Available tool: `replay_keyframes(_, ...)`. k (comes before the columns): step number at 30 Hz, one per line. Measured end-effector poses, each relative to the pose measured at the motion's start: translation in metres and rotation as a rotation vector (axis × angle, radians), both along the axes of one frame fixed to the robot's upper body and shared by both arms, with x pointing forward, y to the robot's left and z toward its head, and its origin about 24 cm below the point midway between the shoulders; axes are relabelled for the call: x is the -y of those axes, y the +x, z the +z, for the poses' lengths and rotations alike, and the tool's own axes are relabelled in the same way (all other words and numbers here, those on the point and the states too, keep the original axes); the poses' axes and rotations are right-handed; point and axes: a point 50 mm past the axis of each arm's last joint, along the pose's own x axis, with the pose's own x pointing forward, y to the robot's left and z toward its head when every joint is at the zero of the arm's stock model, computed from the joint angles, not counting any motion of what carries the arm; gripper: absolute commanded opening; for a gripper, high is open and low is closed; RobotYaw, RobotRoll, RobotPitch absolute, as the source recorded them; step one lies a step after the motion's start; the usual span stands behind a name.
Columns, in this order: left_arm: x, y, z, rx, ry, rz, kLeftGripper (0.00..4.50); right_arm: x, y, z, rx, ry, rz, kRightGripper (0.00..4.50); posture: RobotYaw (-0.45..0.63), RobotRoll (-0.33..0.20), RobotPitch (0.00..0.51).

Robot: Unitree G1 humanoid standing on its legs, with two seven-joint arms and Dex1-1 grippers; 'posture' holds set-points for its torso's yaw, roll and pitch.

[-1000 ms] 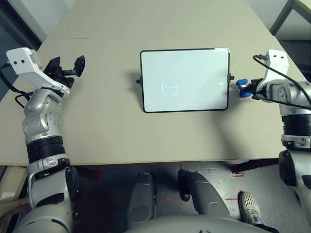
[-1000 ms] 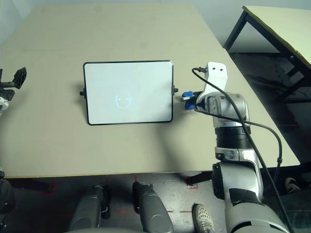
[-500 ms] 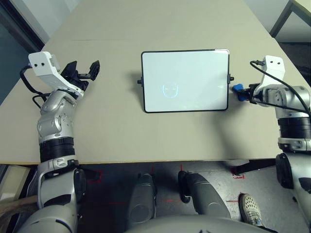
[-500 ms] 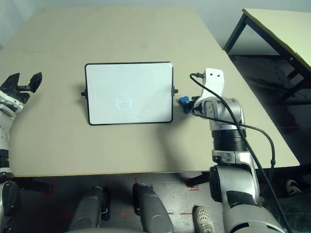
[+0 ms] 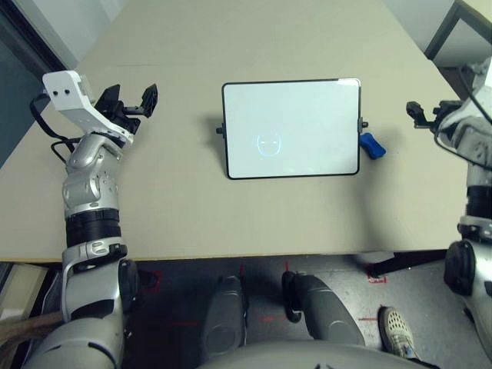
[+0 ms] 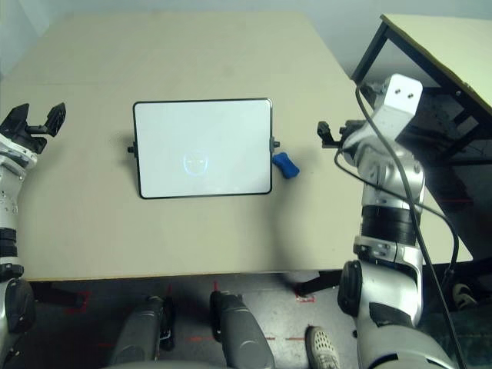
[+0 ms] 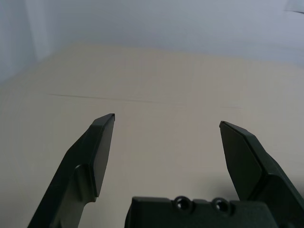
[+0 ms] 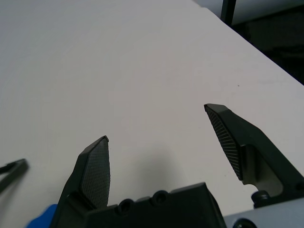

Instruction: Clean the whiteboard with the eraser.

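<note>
The eraser (image 5: 371,144) has just been let go: it now lies on the tabletop (image 5: 169,192) at centre right of the frame, just beside the right edge of the whiteboard (image 5: 292,128). The right end effector (image 6: 332,135) has been drawn away toward the right edge, its jaws spread wide and empty. The left end effector (image 5: 131,101), at upper left, is also held wide and empty. The blue face on the board is only a reflection, and no marks remain, so the cleaning is judged finished.
</note>
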Motion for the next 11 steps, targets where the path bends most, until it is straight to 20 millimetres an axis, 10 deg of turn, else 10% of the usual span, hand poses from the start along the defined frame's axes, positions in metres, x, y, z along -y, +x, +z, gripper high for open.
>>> replay_keyframes(11,-0.03,-0.016,-0.021,-0.035,-0.007,0.168,4.5,0.006,0.005,-0.043,0.124,0.054,-0.013,4.46,-0.01,0.0,0.145)
